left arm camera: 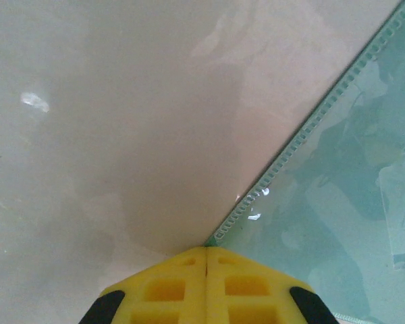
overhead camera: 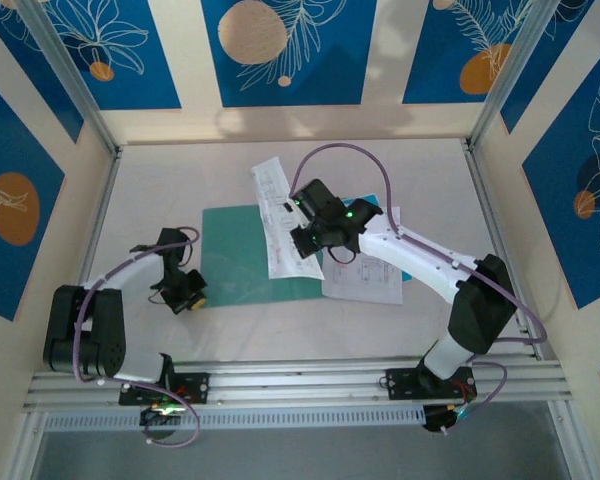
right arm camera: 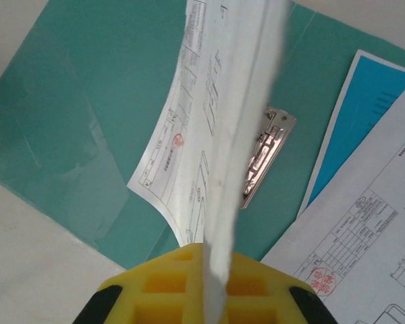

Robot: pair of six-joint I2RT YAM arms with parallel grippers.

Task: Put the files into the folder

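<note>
The teal folder [overhead camera: 235, 250] lies open on the table's middle, with a metal clip [right arm camera: 266, 158] inside it. My left gripper [overhead camera: 190, 293] sits at the folder's near-left corner, jaws [left arm camera: 208, 251] shut on the tip of the folder's edge [left arm camera: 344, 196]. My right gripper [overhead camera: 305, 240] hangs over the folder [right arm camera: 74, 121], shut on a white printed sheet [right arm camera: 209, 135] [overhead camera: 285, 215] that curls up between the fingers and drapes across the folder. More printed sheets [overhead camera: 365, 275] [right arm camera: 364, 236] and the bright-blue sheet [right arm camera: 364, 115] lie right of the folder, partly on it.
Aluminium frame rails border the table on the left [overhead camera: 95, 230] and right [overhead camera: 495, 230]. Patterned blue and cream walls stand around the table. Bare tabletop [left arm camera: 121, 121] lies left of the folder.
</note>
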